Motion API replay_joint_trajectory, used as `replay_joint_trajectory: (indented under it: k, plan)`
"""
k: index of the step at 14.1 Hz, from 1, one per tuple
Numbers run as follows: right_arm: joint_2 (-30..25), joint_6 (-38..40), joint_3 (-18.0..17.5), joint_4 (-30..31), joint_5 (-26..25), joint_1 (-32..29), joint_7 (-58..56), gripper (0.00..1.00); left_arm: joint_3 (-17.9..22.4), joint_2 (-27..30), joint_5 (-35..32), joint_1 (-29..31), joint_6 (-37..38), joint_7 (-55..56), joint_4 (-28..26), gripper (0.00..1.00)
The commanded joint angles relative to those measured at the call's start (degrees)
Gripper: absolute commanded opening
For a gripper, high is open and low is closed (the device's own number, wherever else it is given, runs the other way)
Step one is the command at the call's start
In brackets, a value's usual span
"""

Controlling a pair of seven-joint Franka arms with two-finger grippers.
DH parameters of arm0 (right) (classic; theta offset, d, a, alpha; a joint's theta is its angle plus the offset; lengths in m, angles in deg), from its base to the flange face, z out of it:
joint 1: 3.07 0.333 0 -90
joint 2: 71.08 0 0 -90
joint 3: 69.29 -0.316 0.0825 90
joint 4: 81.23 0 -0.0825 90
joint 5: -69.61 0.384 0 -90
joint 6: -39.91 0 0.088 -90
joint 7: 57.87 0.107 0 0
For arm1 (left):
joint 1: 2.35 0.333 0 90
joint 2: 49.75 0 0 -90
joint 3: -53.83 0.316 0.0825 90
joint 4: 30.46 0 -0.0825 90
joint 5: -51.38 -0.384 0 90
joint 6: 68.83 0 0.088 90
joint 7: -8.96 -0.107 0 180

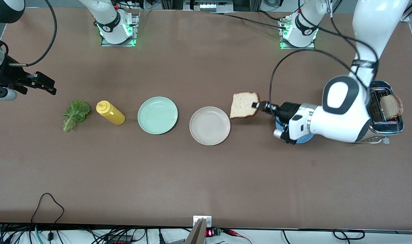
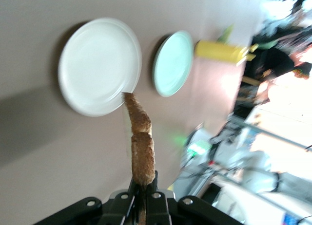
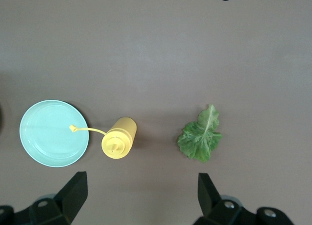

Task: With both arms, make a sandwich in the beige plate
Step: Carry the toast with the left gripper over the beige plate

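The left gripper (image 1: 260,104) is pinching a slice of bread (image 1: 244,105) by its edge, holding it in the air just beside the beige plate (image 1: 210,125), toward the left arm's end of the table. The right gripper (image 1: 43,84) is waiting with fingers spread wide, hovering above a lettuce leaf (image 3: 200,136) and a yellow bottle (image 3: 118,139).

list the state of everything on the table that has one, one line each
left claw: shut on the bread slice, beside the beige plate
bread slice: held in the air
beige plate: bare
mint-green plate: bare
toaster: one slice sticking up
lettuce leaf: flat on the table
yellow squeeze bottle: upright
right claw: open, waiting above the lettuce leaf
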Motion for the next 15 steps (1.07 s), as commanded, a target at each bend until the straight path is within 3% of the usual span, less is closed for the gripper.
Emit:
replay_joint_trajectory:
  k: [1,6,15]
  plan:
    - [0.60,1.37,-0.04,-1.48,0.15,0.11,-0.49,1.00,0.13,-4.04,8.60,-3.19,-5.24,-6.78,2.30,0.00]
    - [0.60,1.37,-0.04,-1.48,0.06,0.02,-0.67,1.00,0.13,-11.86,13.46,-5.84,-14.75,-27.20,1.86,0.00]
    - [0.78,1.37,-0.04,-1.48,0.06,0.02,-0.85,1.00,0.13,-14.33,17.67,-9.44,-23.28,-32.93,-4.90,0.00]
